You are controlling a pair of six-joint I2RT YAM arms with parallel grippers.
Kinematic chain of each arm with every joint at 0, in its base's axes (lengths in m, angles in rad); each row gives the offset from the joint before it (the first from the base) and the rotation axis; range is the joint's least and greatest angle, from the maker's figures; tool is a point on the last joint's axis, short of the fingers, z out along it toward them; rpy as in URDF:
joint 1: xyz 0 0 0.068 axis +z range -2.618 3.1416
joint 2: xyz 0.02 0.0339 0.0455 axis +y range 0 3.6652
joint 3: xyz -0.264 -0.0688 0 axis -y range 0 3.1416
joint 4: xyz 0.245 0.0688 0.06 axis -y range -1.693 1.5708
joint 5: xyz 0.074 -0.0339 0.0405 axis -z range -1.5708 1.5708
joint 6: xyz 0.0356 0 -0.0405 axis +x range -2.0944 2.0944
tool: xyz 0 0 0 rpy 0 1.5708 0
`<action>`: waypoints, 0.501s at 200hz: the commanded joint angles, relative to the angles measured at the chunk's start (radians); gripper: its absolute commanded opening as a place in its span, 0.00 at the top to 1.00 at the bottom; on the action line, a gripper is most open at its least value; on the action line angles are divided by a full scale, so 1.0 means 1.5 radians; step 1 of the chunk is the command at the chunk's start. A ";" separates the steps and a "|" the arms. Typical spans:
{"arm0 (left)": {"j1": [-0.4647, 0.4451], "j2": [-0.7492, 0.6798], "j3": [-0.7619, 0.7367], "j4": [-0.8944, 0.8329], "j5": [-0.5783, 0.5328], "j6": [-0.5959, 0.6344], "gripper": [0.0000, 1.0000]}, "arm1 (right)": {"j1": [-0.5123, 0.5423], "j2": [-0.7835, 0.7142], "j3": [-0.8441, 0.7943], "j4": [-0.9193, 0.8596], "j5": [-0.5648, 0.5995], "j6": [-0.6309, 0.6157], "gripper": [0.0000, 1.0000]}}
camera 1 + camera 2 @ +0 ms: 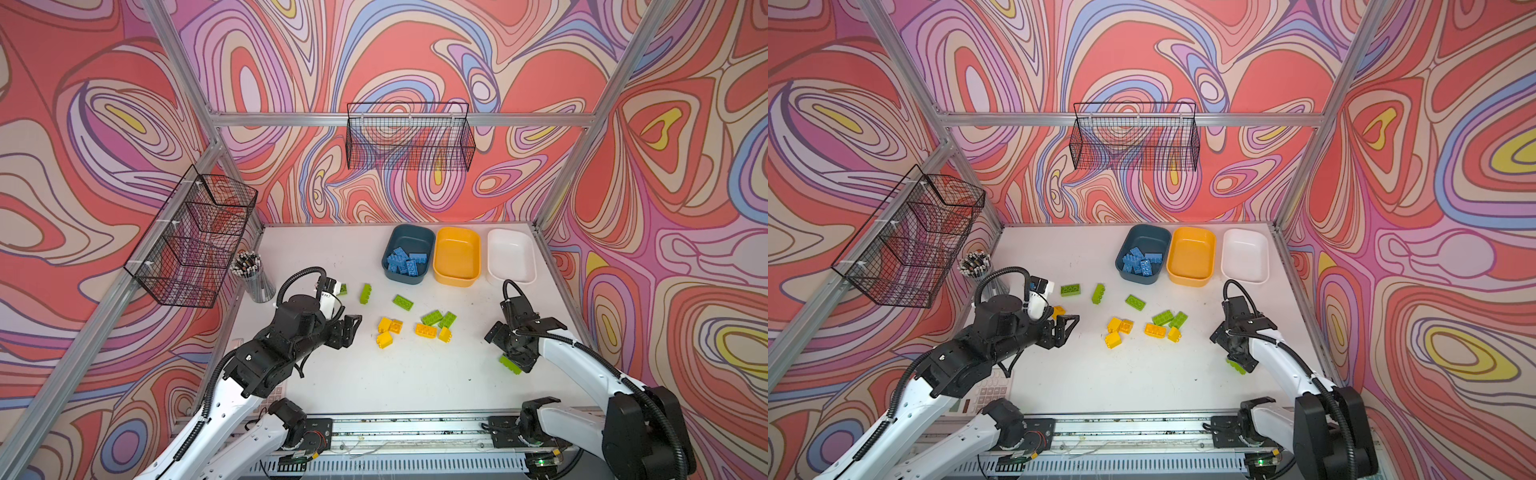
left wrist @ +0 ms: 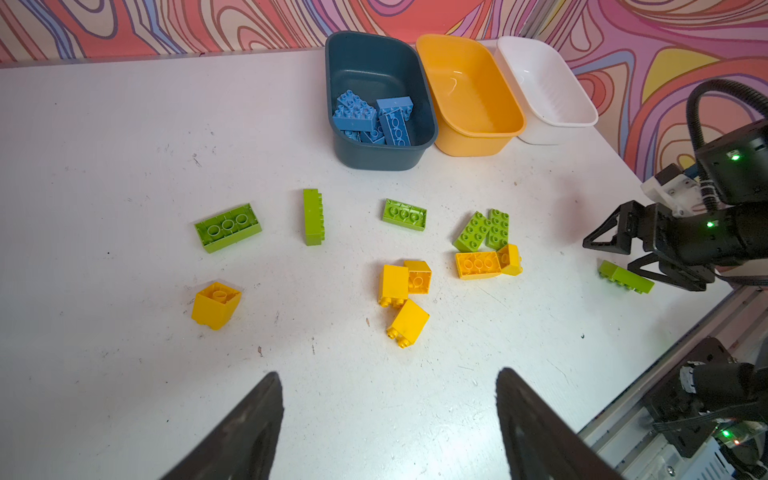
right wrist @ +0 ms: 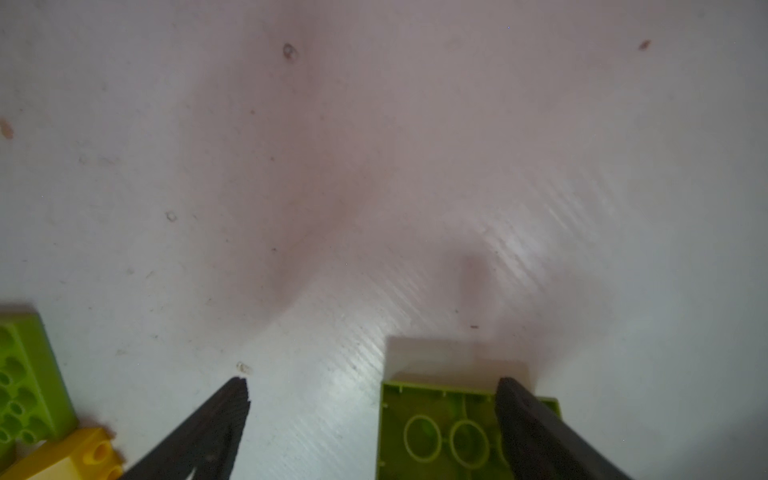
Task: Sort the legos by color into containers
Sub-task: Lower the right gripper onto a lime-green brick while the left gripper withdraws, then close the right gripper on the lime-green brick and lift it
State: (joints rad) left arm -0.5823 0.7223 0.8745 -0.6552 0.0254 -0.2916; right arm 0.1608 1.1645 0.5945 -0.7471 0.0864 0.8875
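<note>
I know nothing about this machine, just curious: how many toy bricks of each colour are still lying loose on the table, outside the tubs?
Green bricks: 6 (one lies right by the right tool)
Yellow bricks: 6
Blue bricks: 0 loose; all the blue ones sit in the teal tub
Total loose on the table: 12

Three tubs stand side by side at the far edge of the table (image 1: 415,382): the teal-blue tub (image 1: 409,231) holds a heap of blue bricks (image 1: 405,261), while the yellow-orange tub (image 1: 456,279) and the white tub (image 1: 511,277) show bare floors. Lime green bricks (image 1: 403,302) and yellow bricks (image 1: 426,330) lie scattered in front, some upturned or on their sides. One green brick (image 1: 510,365) lies apart toward the right.
</note>
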 commanded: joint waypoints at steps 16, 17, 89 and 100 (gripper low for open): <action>0.002 -0.002 -0.006 -0.008 -0.009 0.007 0.20 | 0.028 0.045 0.048 0.058 -0.054 0.003 0.02; 0.002 -0.002 -0.006 -0.008 -0.009 0.007 0.20 | 0.032 0.047 0.050 0.058 -0.054 0.004 0.02; 0.002 -0.004 -0.007 -0.010 -0.013 0.007 0.20 | 0.103 0.109 0.194 0.013 -0.007 -0.012 0.02; 0.002 -0.004 -0.007 -0.010 -0.013 0.007 0.20 | 0.103 0.103 0.208 -0.016 0.008 -0.011 0.02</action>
State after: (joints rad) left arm -0.5823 0.7223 0.8742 -0.6552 0.0181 -0.2909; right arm 0.3138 1.3354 0.8593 -0.6861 0.0387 0.8738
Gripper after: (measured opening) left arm 0.803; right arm 0.982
